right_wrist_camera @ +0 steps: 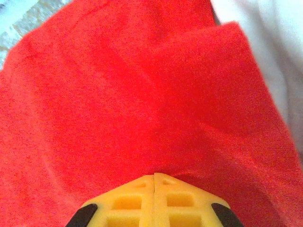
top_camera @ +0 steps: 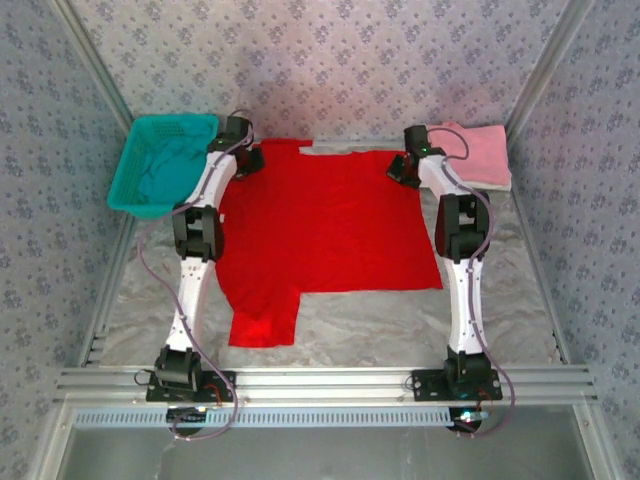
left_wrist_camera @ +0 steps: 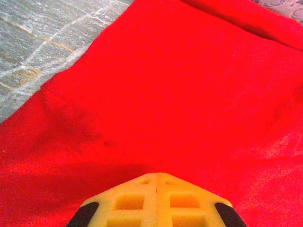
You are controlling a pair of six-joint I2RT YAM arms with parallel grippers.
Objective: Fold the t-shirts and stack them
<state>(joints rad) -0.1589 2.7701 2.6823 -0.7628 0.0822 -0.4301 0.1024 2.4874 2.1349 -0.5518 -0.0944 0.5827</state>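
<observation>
My left claw (left_wrist_camera: 156, 175), right claw (right_wrist_camera: 154, 175): both together at far corners of red t-shirt (top_camera: 330, 225). Cloth soft, limp, light; pinch corners, hem.

Grey marbled table (top_camera: 380, 320): 1 red t-shirt (top_camera: 330, 220) spread flat across the middle, 1 teal mesh basket (top_camera: 125, 170) at the far left corner, 1 folded white t-shirt (top_camera: 500, 186) at the far right corner under a pink t-shirt (top_camera: 475, 150).
</observation>
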